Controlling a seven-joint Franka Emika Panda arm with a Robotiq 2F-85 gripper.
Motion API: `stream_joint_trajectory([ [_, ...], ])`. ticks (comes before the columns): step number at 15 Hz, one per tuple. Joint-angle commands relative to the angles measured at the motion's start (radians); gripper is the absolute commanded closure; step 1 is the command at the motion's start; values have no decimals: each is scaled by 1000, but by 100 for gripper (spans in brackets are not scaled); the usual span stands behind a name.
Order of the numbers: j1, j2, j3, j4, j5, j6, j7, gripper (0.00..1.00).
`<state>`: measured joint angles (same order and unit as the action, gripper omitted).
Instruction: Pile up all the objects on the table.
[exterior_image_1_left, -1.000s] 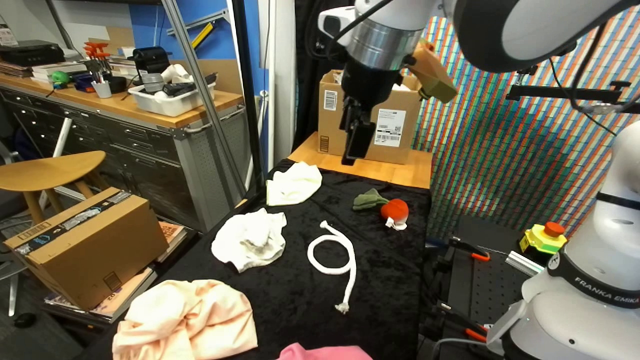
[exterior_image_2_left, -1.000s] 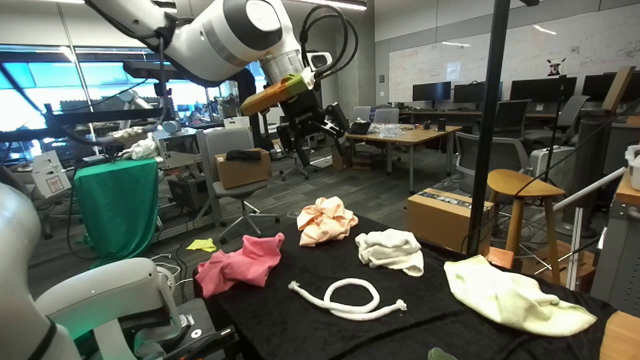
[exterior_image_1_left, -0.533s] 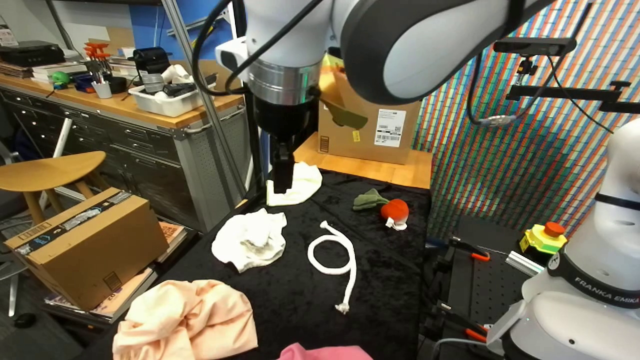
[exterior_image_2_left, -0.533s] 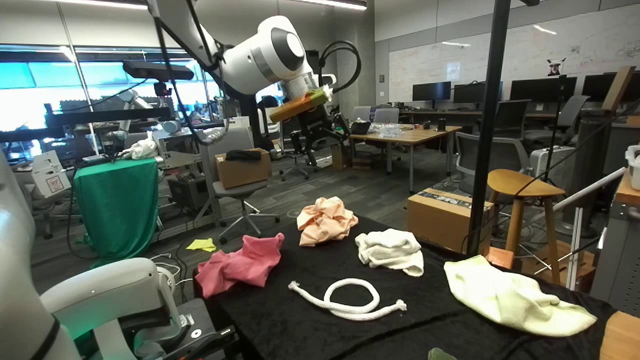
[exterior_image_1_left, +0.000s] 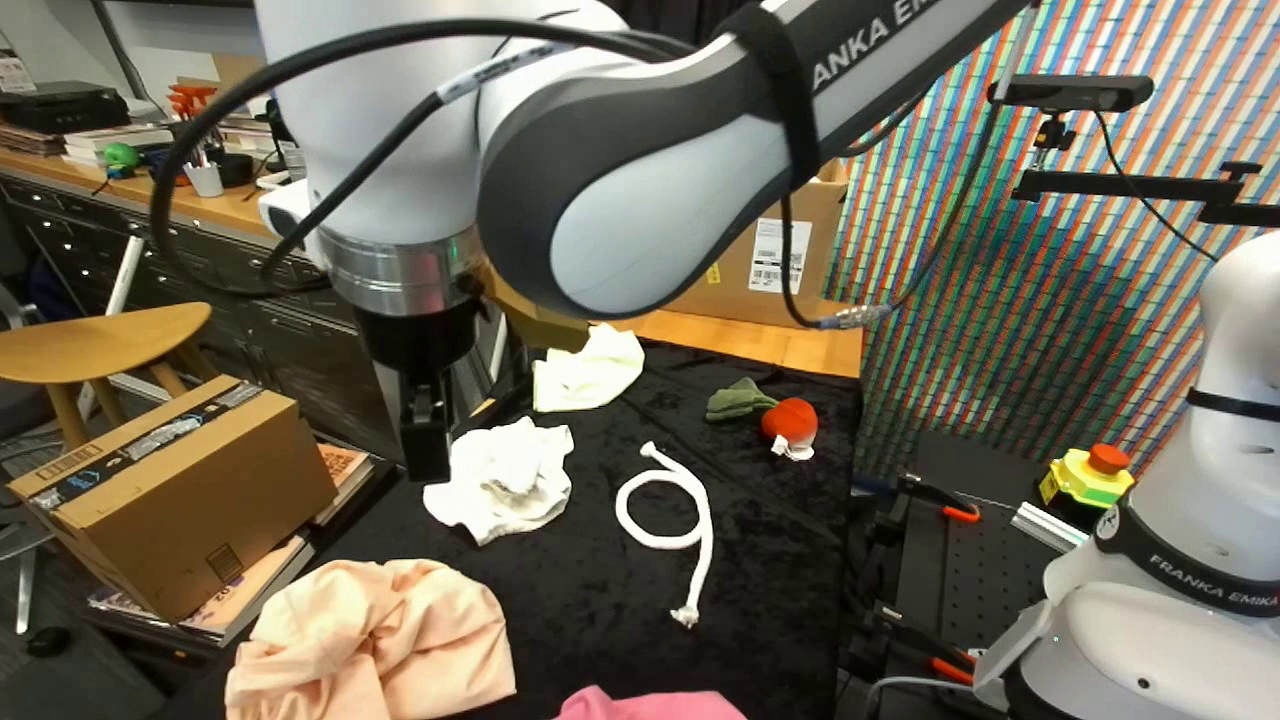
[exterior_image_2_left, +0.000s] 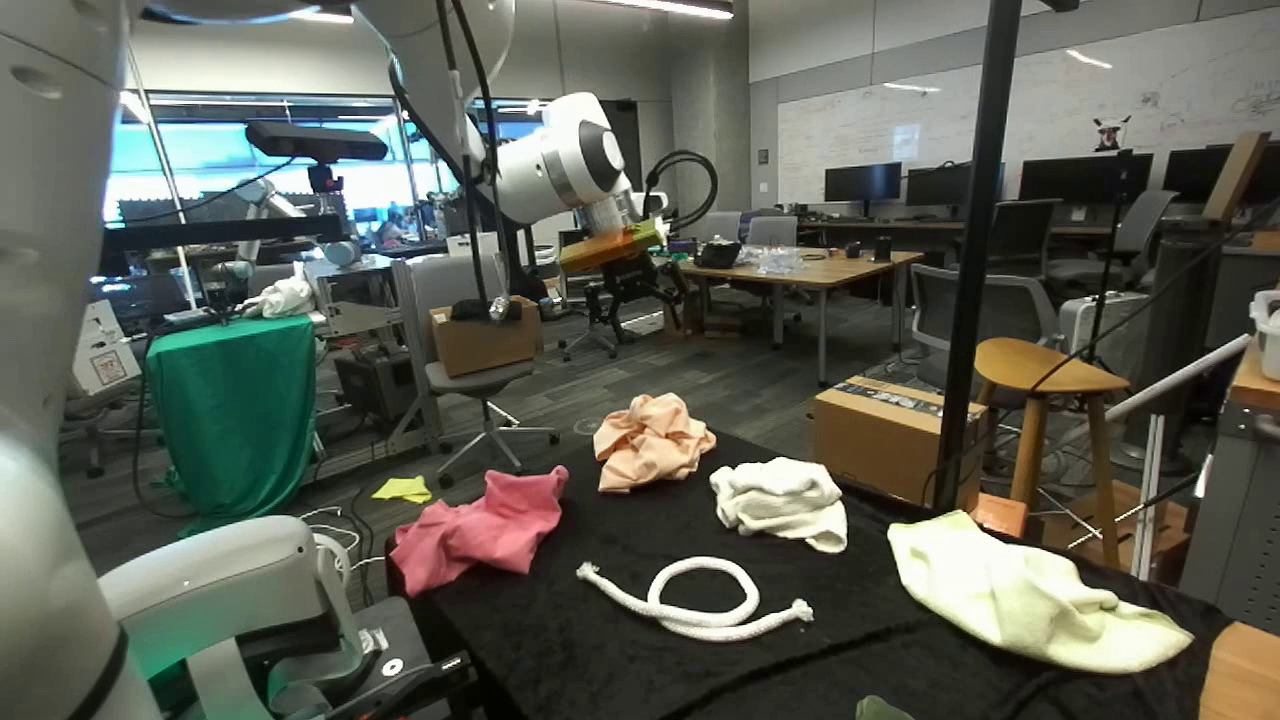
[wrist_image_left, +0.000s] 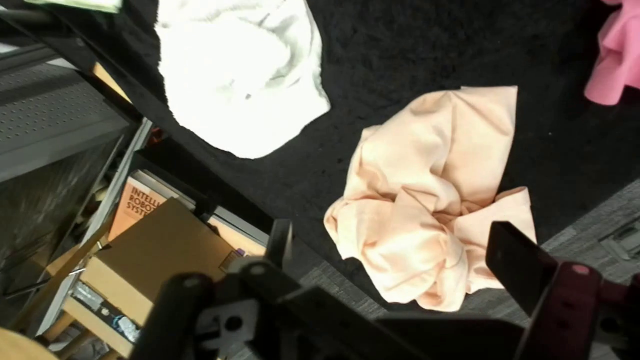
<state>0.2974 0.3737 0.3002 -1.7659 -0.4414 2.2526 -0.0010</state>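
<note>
Rope (exterior_image_1_left: 705, 527) shows in both exterior views only.

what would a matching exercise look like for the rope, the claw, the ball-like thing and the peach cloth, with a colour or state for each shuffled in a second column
Column one
1. rope
2. claw
3. ball-like thing
4. peach cloth

Column two
A. mostly red
B. crumpled in folds
C. curled into a loop that crosses itself
D. wide open, holding nothing

Right pairs: 1-C, 2-D, 3-A, 4-B
</note>
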Motion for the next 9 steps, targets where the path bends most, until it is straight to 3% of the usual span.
stream_joint_trajectory([
  [1, 39, 141, -13, 137, 94, 34, -43, 0],
  [6, 54, 285, -3, 222, 226, 94, -112, 0],
  [9, 66, 358, -11, 268, 250, 136, -131, 0],
])
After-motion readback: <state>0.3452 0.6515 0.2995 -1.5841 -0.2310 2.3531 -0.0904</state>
